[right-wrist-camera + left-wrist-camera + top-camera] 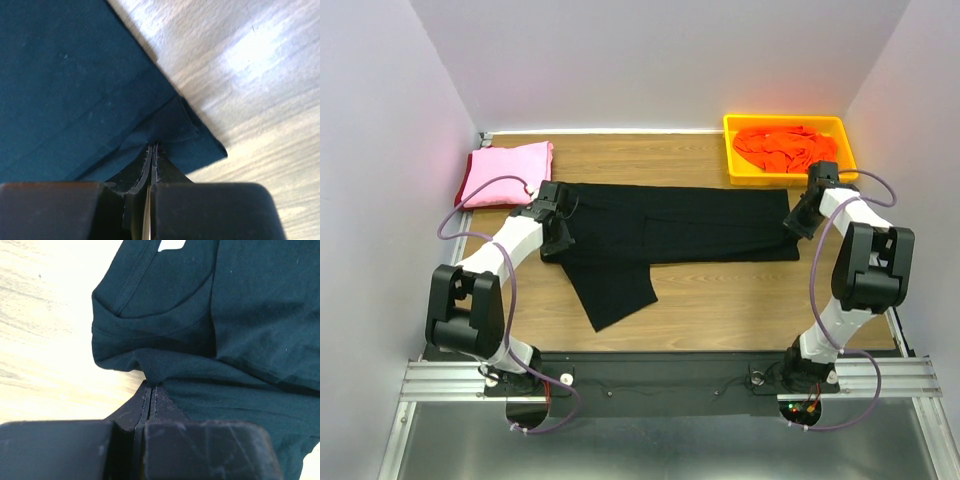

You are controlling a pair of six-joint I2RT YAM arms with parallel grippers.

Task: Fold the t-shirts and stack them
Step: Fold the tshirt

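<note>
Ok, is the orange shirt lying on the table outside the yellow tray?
No, the orange shirt lies bunched inside the yellow tray.

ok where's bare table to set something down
Bare wood lies between the black t-shirt and the arm bases, right of its near flap, and at the back between the pink t-shirt and the yellow tray. Back corners are taken.

black t-shirt [690, 225]: partly folded (flap trailing) | pink t-shirt [505, 170]: folded, far-left | orange t-shirt [782, 147]: crumpled, far-right

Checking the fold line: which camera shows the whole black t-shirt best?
Top external: the black t-shirt lies fully in frame. Left wrist shows only its collar end; right wrist only a hem corner.
</note>
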